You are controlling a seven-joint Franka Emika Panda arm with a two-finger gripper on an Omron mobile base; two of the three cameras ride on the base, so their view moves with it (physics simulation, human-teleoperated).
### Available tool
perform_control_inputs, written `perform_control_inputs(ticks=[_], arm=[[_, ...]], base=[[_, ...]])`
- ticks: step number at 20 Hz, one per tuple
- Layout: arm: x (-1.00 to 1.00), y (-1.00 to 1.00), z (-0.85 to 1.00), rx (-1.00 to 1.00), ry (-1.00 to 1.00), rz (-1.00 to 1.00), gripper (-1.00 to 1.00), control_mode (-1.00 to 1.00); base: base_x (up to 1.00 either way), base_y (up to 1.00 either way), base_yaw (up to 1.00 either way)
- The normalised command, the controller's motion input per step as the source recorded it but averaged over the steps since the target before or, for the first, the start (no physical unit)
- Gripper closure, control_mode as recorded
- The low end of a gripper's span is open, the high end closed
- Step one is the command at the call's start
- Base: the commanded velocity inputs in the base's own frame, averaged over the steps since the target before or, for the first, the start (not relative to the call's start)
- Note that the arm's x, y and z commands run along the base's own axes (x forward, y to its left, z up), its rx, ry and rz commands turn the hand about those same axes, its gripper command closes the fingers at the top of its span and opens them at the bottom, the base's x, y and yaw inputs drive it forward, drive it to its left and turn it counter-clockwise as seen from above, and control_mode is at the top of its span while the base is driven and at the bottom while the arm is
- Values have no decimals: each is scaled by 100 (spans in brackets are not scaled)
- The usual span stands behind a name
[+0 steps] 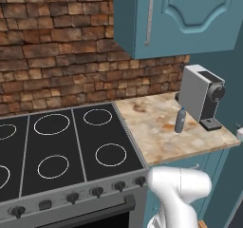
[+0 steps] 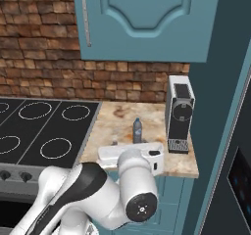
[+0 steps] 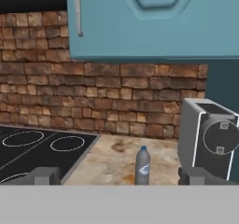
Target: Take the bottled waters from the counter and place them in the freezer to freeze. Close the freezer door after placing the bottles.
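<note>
Hand view: grey-blue bottle point(image 3: 143, 166) upright on the tabletop point(image 3: 114, 160), at twelve o'clock ahead.
Tool point(image 3: 119, 176) spread wide, empty, straddling the bottle's vertical axis from short of it.

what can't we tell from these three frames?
- Gripper: hand view shows only the tips of its fingers.
- Small grey-blue plastic bottle: label too small to read in any view.
- Tall dark slate-grey freezer: cut off by the right edge of the right base view, interior hidden.
</note>
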Motion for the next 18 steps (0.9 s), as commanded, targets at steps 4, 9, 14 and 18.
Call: perform_control_inputs(ticks=[4, 9, 14, 18], arm=[[5, 0, -26, 0, -8, 1, -100, -100], [11, 0, -18, 4, -7, 0, -100, -100], [22, 0, -20, 0, -10, 0, -100, -100], [21, 2, -25, 0, 0, 9, -100, -100]], base=[[0, 0, 0], [0, 0, 0], [0, 0, 0], [0, 0, 0]])
